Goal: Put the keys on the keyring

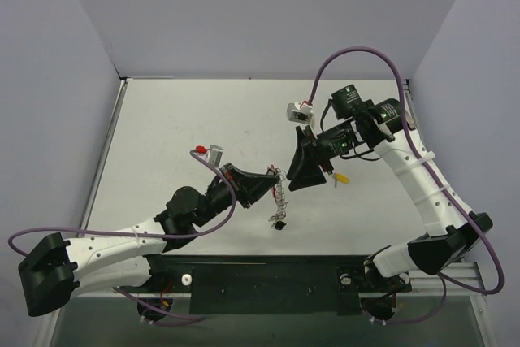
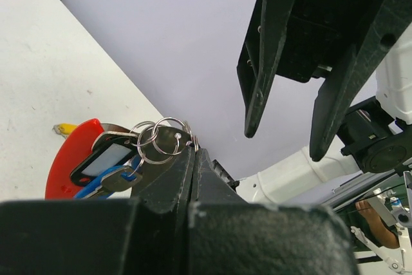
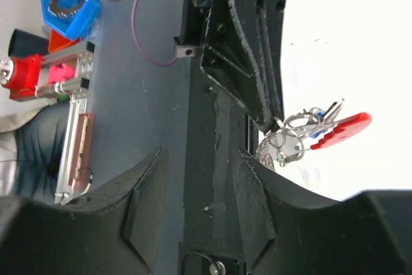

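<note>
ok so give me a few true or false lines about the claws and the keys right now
1. The left claw is shut on the keyring. True.
2. The right claw is shut on the yellow key. False: it is open and holds nothing, and the yellow key lies on the table beside it.
3. The red key sits in the bunch at the keyring. True.
4. The keyring lies loose on the table, away from both claws. False: it is pinched in the left claw.
</note>
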{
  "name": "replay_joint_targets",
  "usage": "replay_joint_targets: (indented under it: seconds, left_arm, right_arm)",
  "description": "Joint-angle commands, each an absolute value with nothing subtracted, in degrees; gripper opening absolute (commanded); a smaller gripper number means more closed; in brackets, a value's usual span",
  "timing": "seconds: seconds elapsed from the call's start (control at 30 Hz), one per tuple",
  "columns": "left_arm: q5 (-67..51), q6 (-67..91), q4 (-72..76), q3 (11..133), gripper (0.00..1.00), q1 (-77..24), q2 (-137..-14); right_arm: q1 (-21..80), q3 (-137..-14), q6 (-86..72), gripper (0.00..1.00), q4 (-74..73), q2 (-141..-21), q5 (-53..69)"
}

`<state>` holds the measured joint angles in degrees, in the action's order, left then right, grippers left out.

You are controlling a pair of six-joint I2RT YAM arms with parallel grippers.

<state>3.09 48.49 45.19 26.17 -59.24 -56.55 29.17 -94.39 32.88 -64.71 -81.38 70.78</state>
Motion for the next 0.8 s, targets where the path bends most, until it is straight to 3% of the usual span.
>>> replay_joint_targets:
  seconds: [0.0, 0.23, 0.77]
  left_arm:
    - [5.5, 48.6, 49.1, 28.9, 0.0, -60.1, -55.5]
    - [3.8, 46.2, 52.3, 28.5, 0.0, -60.1, -57.0]
    - [0.6, 42.5, 56.3, 27.6, 0.0, -60.3, -57.7]
  right_arm:
    - [29.1, -93.4, 19.1, 0.39, -55.8, -81.4, 71.5]
    - [28.7, -87.2, 4.1, 0.39, -44.0, -79.3, 68.1]
    - [26.5, -82.5, 2.3, 0.38, -39.9, -77.1, 69.1]
